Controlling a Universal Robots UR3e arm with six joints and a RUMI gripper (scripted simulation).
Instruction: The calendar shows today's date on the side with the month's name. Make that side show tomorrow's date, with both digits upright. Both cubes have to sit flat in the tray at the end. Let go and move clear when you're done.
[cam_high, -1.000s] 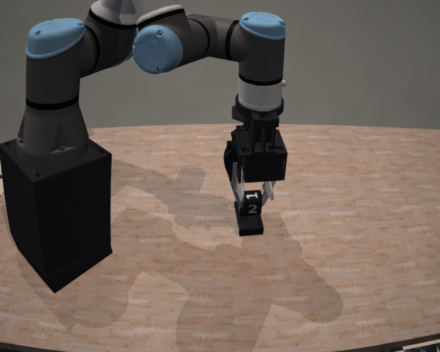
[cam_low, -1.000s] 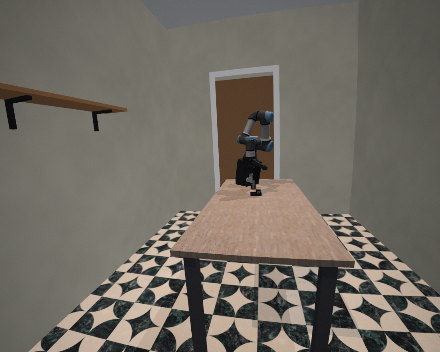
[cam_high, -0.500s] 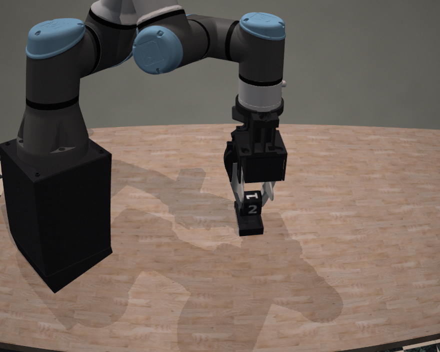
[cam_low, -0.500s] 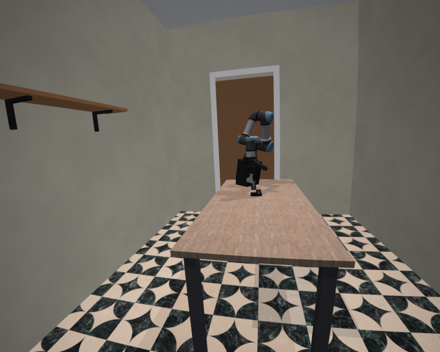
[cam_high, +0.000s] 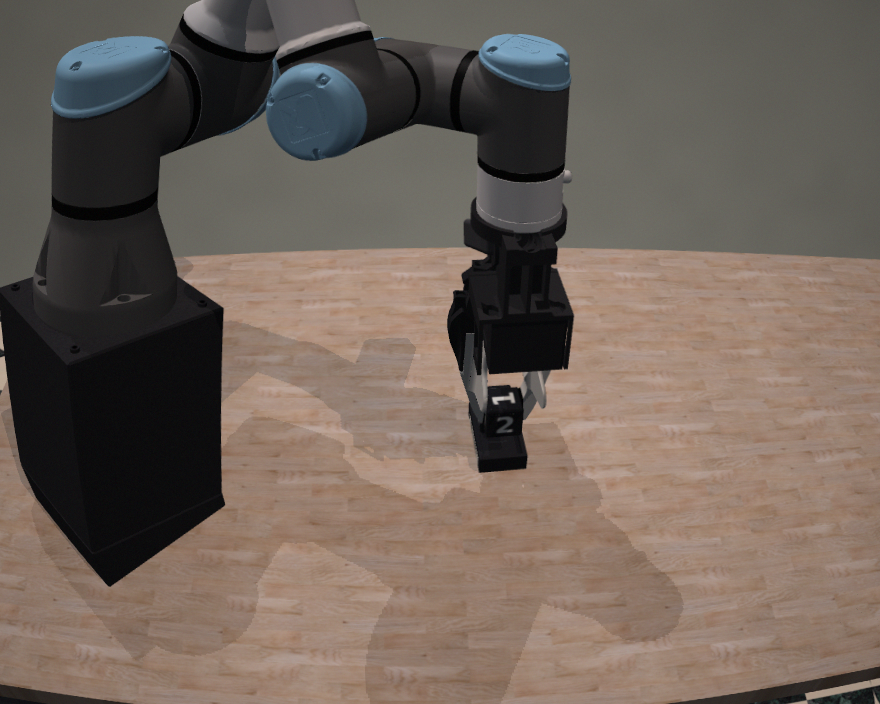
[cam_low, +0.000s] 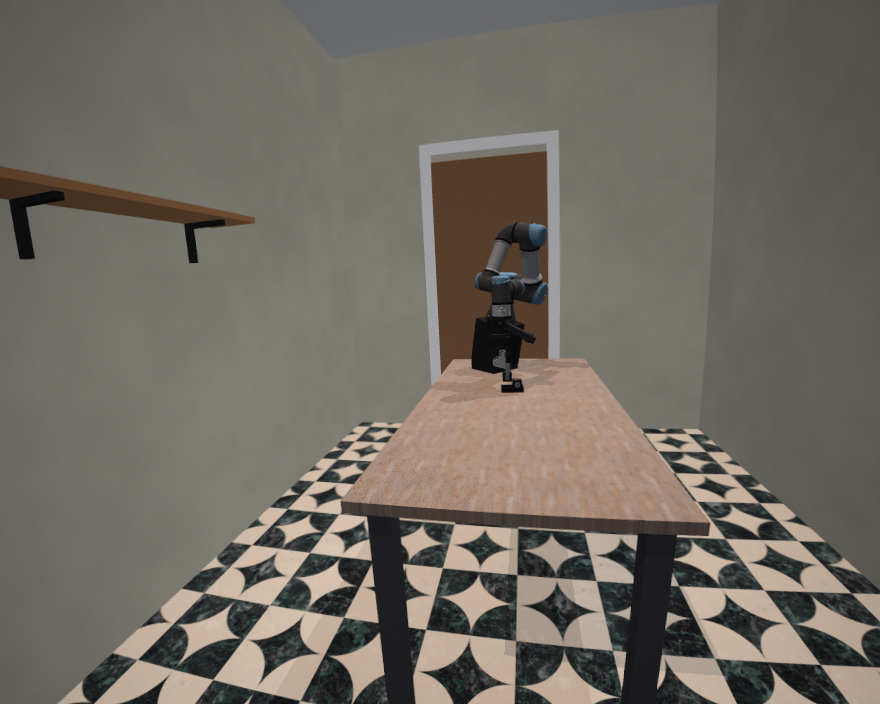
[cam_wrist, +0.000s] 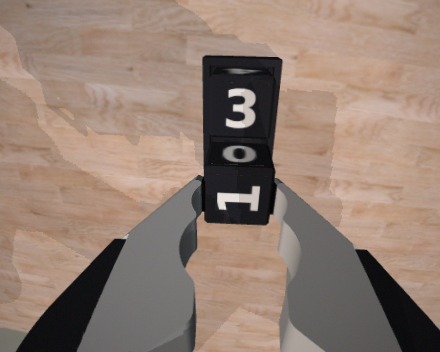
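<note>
My gripper is shut on a black cube with white digits. The held cube has a 1 on top, lying sideways in the wrist view. Its face toward the top camera shows an upright 2, and its opposite face shows a 0 in the wrist view. It hangs a little above one end of the black tray. The other black cube sits in the far end of the tray, with a 3 on top. Any month name is not readable.
The tray stands on the wooden table. The robot's black base block stands to the left in the top view. A wall shelf is far off at the left in the exterior view.
</note>
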